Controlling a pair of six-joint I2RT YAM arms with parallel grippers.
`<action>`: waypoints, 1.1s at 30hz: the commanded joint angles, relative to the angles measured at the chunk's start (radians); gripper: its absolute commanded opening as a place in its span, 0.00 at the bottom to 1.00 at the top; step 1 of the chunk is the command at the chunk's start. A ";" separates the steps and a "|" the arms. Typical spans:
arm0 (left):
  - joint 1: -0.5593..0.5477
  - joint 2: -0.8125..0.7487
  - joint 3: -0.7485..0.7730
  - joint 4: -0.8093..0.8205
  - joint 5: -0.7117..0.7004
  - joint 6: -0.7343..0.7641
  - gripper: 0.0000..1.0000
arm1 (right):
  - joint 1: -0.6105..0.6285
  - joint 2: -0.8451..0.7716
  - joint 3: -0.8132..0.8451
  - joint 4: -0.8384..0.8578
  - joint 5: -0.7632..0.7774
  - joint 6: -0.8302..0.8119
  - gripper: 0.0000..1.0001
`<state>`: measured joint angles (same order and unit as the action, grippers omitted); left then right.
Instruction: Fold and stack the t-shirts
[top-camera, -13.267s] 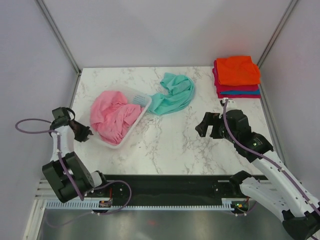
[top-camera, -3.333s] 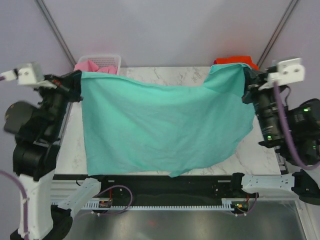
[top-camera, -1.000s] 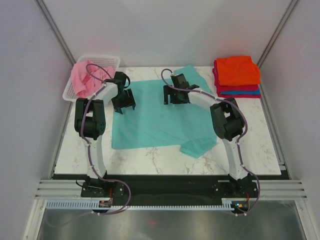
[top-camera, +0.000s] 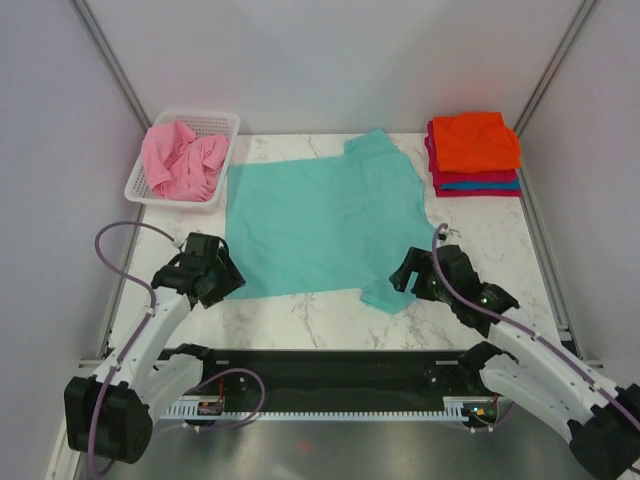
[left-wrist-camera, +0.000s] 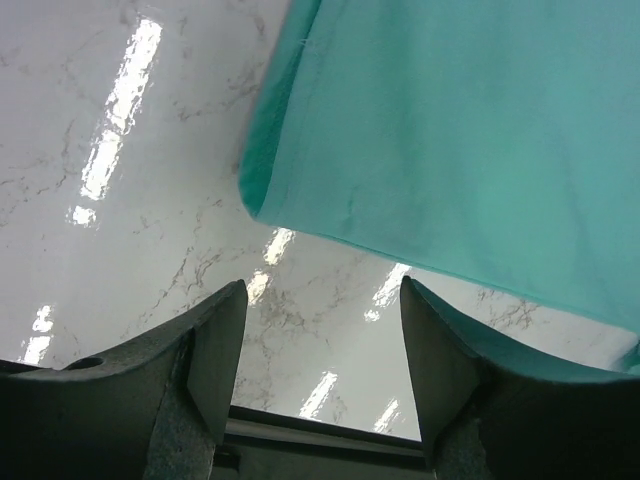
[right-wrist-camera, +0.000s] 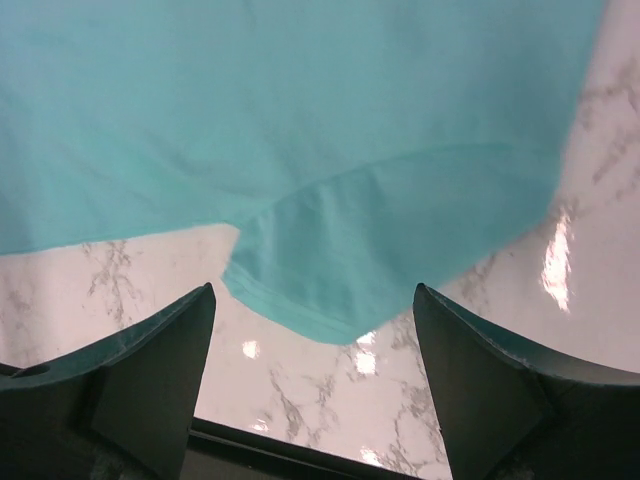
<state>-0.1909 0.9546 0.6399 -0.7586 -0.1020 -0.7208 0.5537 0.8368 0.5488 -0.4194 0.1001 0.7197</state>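
Teal t-shirt (top-camera: 325, 225) lies spread flat on the table (top-camera: 300, 318). Left gripper (top-camera: 226, 281) is open and empty, just off the shirt's near-left corner. Right gripper (top-camera: 404, 276) is open and empty beside the near-right sleeve. Folded stack (top-camera: 475, 150) sits far right; pink t-shirt (top-camera: 180, 160) is in the basket (top-camera: 228, 122).

No legible text, labels, brands or numbers in any view.

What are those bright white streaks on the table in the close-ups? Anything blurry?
Left wrist view: lamp glare on the glossy marble table; the near fingers look soft. Right wrist view: similar glare beside the teal t-shirt. Top external view: even light, no streaks.
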 joint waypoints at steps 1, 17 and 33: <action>0.007 -0.072 -0.042 0.076 -0.086 -0.144 0.70 | -0.001 -0.195 -0.070 -0.027 0.062 0.153 0.88; 0.008 0.013 -0.212 0.263 -0.146 -0.279 0.55 | -0.003 -0.226 -0.167 -0.068 0.082 0.210 0.91; 0.051 0.026 -0.232 0.377 -0.096 -0.213 0.02 | -0.003 -0.053 -0.332 0.185 0.023 0.314 0.80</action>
<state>-0.1516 0.9890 0.4229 -0.4480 -0.2054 -0.9535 0.5522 0.7460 0.2562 -0.3134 0.1326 0.9962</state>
